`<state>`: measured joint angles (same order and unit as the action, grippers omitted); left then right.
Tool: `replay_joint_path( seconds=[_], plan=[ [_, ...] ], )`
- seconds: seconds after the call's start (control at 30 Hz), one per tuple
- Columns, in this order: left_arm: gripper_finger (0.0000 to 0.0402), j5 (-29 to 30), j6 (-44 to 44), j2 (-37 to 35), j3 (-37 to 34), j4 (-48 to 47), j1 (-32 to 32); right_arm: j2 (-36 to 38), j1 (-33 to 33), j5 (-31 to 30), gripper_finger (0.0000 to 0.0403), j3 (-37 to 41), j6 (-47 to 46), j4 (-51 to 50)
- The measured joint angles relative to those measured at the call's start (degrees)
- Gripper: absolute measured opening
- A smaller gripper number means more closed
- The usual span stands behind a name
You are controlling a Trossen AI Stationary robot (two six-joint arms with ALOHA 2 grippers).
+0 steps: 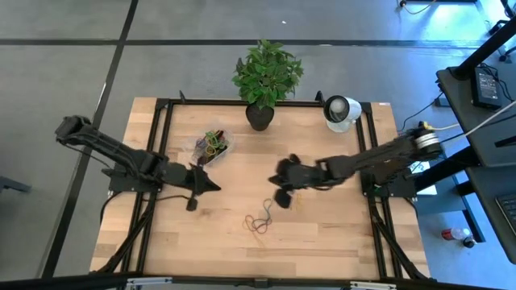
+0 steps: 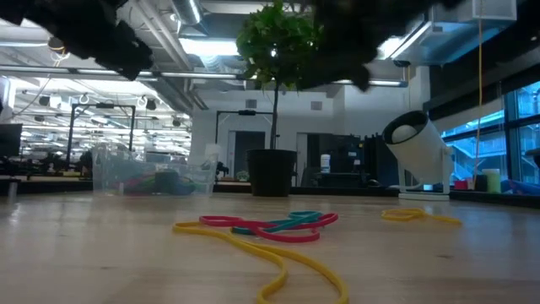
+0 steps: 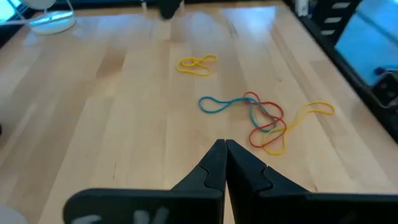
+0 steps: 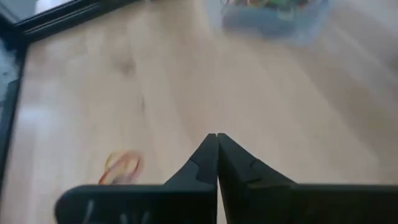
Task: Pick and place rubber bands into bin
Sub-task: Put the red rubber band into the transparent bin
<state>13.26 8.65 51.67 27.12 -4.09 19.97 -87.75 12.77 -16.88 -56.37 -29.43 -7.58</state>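
Observation:
The clear plastic bin (image 1: 211, 147) stands at the table's far left-centre with several coloured rubber bands inside; it also shows in the low view (image 2: 152, 177) and the right wrist view (image 4: 273, 14). A tangle of red, blue-green and yellow bands (image 1: 260, 221) lies flat on the wood near the middle; it also shows in the left wrist view (image 3: 267, 119) and the low view (image 2: 270, 226). A single yellow band (image 3: 197, 63) lies farther right. My left gripper (image 1: 214, 186) (image 3: 225, 146) is shut and empty, left of the tangle. My right gripper (image 1: 279, 174) (image 4: 216, 138) is shut and empty above the table, pointing toward the bin.
A black pot with a green plant (image 1: 260, 115) stands at the far edge, and a white round camera-like object (image 1: 341, 111) at the far right. The single yellow band (image 4: 121, 167) lies below my right gripper. Black frame rails run along the table's sides.

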Motion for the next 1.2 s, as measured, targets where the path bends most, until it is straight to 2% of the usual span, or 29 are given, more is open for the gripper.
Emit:
replay_joint_path(
  seconds=[0.3,0.53,0.67,0.8,0.9,1.2],
  plan=[
    [0.0001,9.08,3.41,18.59,13.59,-0.33,4.18,21.53,8.3,0.03,0.0011,19.53,-6.27,0.12],
    [0.0001,8.99,7.34,30.26,22.29,-0.45,4.95,31.37,10.71,0.0,0.0004,28.48,-8.19,0.02],
    [0.0002,6.43,9.24,35.47,26.76,-0.69,5.58,33.85,10.76,0.02,0.0009,29.93,-10.02,-0.41],
    [0.0014,4.27,10.18,40.56,30.96,-4.21,6.01,34.71,10.74,0.02,0.0007,29.95,-7.04,-0.3],
    [0.0038,2.68,13.11,43.79,33.2,-8.18,5.94,34.71,10.74,0.02,0.0003,29.95,-6.22,-0.24],
    [0.011,2.46,17.21,50.91,34.17,-8.94,5.76,34.68,10.74,0.04,0.0012,29.95,-3.35,0.58]
  ],
)
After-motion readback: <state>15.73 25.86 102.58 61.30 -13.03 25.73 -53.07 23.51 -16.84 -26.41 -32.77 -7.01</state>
